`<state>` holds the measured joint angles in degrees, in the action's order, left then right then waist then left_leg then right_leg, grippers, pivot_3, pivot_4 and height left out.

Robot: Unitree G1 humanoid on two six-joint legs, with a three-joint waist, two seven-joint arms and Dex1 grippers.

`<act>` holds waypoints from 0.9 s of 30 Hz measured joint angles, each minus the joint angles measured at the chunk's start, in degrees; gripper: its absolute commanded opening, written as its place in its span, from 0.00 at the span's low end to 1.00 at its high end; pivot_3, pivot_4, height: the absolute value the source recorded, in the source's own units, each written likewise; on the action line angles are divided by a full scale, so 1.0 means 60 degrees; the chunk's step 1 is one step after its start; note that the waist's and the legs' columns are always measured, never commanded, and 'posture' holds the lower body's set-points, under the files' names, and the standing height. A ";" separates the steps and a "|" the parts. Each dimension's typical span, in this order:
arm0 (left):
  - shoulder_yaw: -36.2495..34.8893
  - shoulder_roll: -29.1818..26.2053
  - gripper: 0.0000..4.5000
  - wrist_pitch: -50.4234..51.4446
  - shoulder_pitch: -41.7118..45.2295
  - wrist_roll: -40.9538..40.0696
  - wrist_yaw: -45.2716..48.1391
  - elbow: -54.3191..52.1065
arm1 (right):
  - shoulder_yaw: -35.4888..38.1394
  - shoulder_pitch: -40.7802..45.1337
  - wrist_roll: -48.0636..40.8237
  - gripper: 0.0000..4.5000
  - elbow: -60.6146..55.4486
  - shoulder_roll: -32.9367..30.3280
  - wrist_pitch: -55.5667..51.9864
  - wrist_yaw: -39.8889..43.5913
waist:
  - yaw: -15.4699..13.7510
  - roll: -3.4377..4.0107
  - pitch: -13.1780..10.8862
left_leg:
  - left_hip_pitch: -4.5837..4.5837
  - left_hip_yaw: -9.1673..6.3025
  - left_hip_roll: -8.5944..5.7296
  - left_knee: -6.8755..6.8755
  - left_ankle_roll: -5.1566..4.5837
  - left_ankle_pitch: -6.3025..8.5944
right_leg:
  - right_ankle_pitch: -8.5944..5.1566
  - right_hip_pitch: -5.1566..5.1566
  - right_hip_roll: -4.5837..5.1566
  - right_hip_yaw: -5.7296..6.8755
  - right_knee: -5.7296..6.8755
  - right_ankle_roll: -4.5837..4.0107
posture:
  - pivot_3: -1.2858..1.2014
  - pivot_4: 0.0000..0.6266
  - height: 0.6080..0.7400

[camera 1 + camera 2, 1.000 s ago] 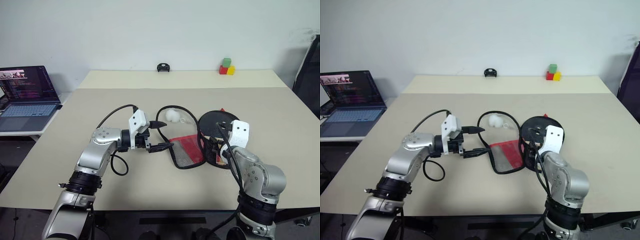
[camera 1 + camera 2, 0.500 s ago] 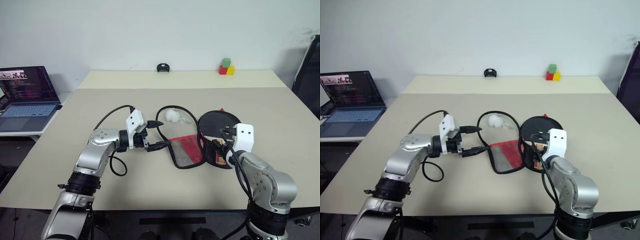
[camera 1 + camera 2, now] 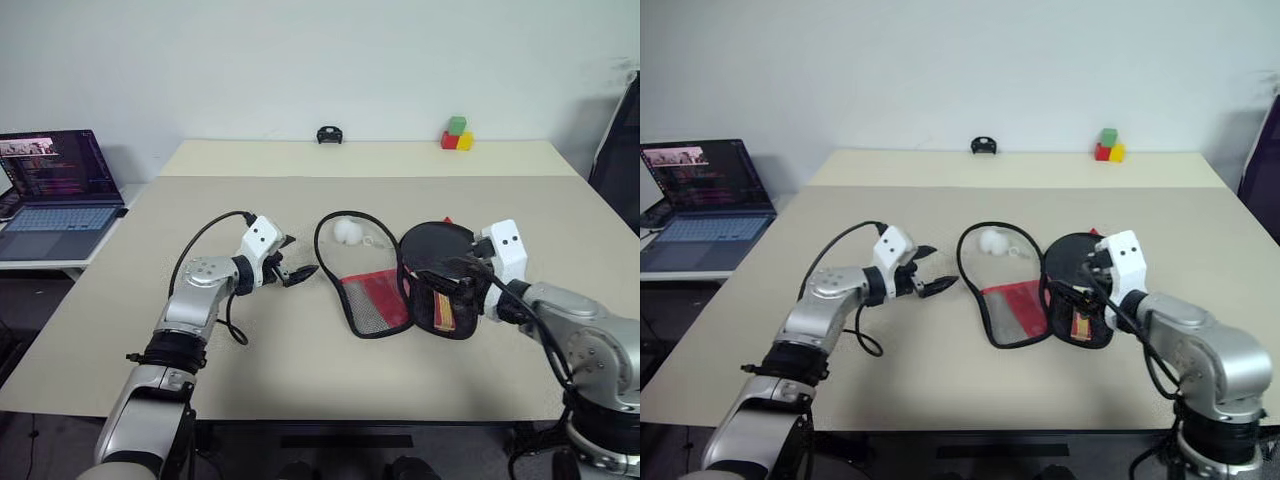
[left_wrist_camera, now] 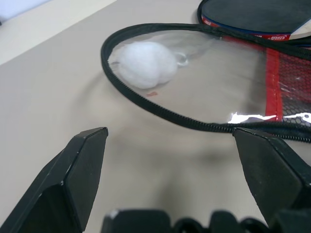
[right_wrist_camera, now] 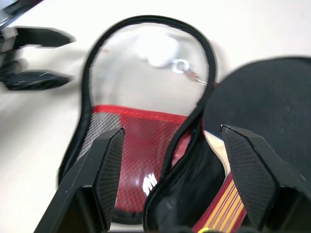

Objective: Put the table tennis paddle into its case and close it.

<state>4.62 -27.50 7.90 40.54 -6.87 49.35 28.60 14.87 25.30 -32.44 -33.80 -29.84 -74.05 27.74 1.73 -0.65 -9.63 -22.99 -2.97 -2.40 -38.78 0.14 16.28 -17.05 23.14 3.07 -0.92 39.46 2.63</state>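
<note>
Case (image 3: 372, 300) lying unzipped on the bench (image 3: 300, 380), clear flap folded out with white balls (image 3: 346, 231) under it. Table tennis paddle (image 3: 440, 275) partly tucked into the case's right half, black face and striped handle showing. Left gripper (image 3: 296, 272) spread wide, empty, just beside the flap's left edge. Right gripper (image 3: 452, 270) parted, poised over the paddle, clamping nothing.

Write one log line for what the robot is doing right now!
paddle: partly inside open case | left gripper: jaws open, beside case | right gripper: jaws open, over paddle | case: unzipped
</note>
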 measured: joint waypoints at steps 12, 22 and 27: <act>0.0023 0.0222 1.00 -0.0220 0.0094 0.0383 -0.0089 0.1313 | 0.0331 0.0581 -0.0782 0.76 0.0812 -0.1823 0.1319 0.1229 | -0.0016 -0.0011 0.0000 | -0.0006 0.0001 0.0003 -0.0006 0.0000 0.0000 | 0.0000 -0.0003 0.0008 -0.0008 0.0001 0.0000 | 0.52 0.24 1.00; 0.0235 0.1176 1.00 -0.0615 0.0974 0.0608 -0.0144 0.2577 | 0.0329 0.0582 -0.1004 0.76 0.0832 -0.1852 0.1627 0.1169 | -0.0036 -0.0016 -0.0002 | -0.0011 -0.0001 0.0003 -0.0009 0.0000 -0.0001 | 0.0001 -0.0002 0.0008 -0.0006 0.0003 0.0001 | 0.52 0.24 1.00; 0.0386 0.1691 1.00 -0.0948 0.1544 0.0768 0.0043 0.3404 | 0.0349 0.0533 -0.1146 0.76 0.0864 -0.2013 0.1717 0.1166 | -0.0045 -0.0019 -0.0004 | -0.0014 0.0001 0.0000 -0.0012 0.0000 -0.0001 | 0.0001 -0.0002 0.0009 0.0000 0.0003 0.0001 | 0.52 0.24 1.00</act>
<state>6.93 -17.35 2.21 49.81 -2.26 49.60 49.03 16.96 28.49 -39.32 -28.62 -41.91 -63.74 34.74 1.46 -0.77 -9.65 -23.07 -2.96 -2.40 -38.86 0.13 16.28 -17.05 23.12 3.13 -0.92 39.48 2.63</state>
